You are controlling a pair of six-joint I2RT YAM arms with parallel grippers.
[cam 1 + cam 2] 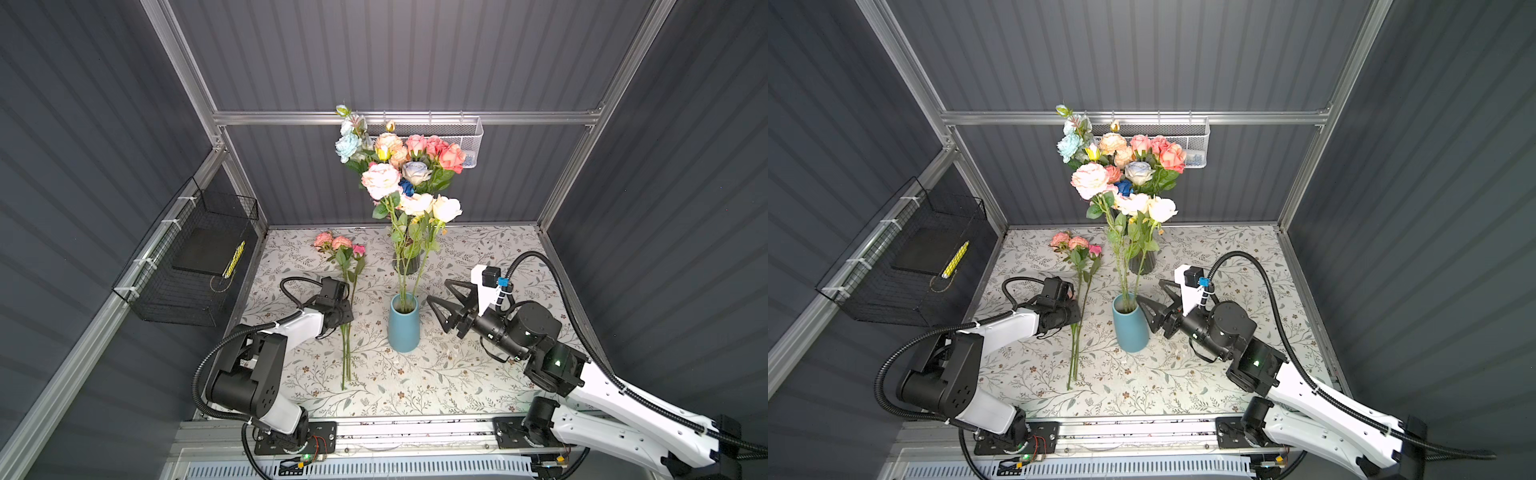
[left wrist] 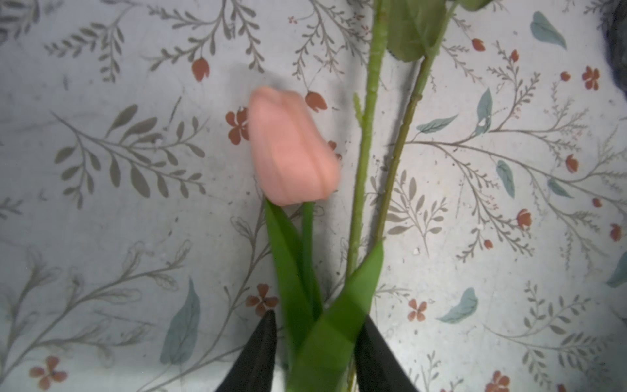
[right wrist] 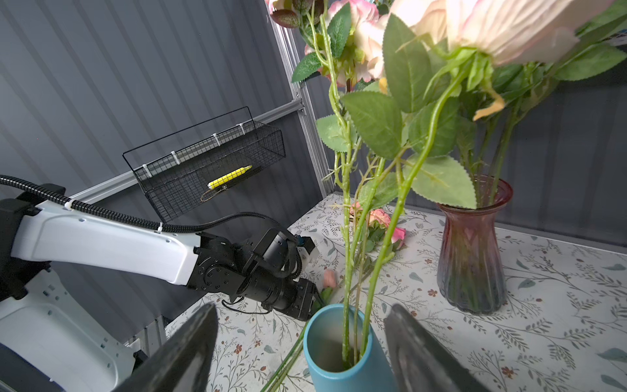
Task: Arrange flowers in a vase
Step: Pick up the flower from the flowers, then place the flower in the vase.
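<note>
Where the flowers (image 1: 1121, 166) stand: cream roses (image 1: 432, 208) in the blue vase (image 1: 404, 328); a bunch (image 1: 399, 158) in the dark glass vase (image 3: 470, 258) behind; pink roses (image 1: 338, 243) and a tulip (image 2: 291, 146) flat on the tablecloth (image 1: 457, 386).
In the way: rose stems (image 2: 364, 152) beside the tulip.
Hard to read: tulip, blurred.
Left gripper (image 2: 319, 315): jaws narrow around the tulip's stem; grip unclear.
Right gripper (image 1: 437, 291): wide open, empty, beside the blue vase.

Blue vase (image 1: 404, 332) holds cream roses (image 1: 432, 206); pink sprays (image 1: 338, 243) lie flat on tablecloth (image 1: 415, 386).
</note>
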